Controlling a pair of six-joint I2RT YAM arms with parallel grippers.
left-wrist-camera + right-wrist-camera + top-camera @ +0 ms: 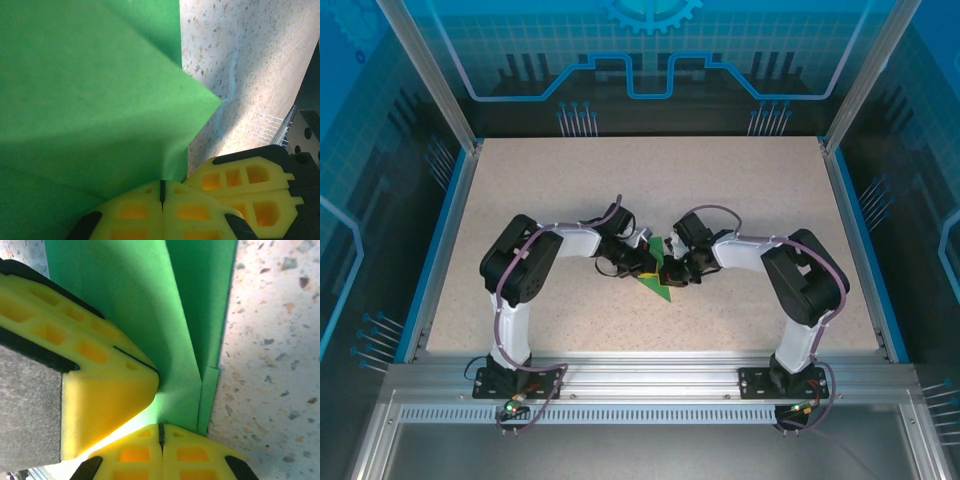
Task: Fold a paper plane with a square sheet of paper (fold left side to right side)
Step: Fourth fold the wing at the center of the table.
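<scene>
The square sheet of paper (660, 291) is bright green, partly folded into a pointed shape, and lies mid-table between the two arms. My left gripper (650, 266) and right gripper (672, 272) meet tip to tip over it. In the left wrist view the left gripper (162, 192) is shut, and a raised ridge of the green paper (90, 90) runs into its slit. The right gripper's yellow fingers (250, 185) sit close beside it. In the right wrist view the right gripper (161, 432) is shut where the layered paper (192, 315) curves up to it, with the left gripper's fingers (100, 385) alongside.
The speckled beige table (740, 190) spreads wide around the paper. Blue rails (448, 210) and clear walls enclose it on the left, right and back. Both arm bases (515, 375) stand on the aluminium frame at the near edge.
</scene>
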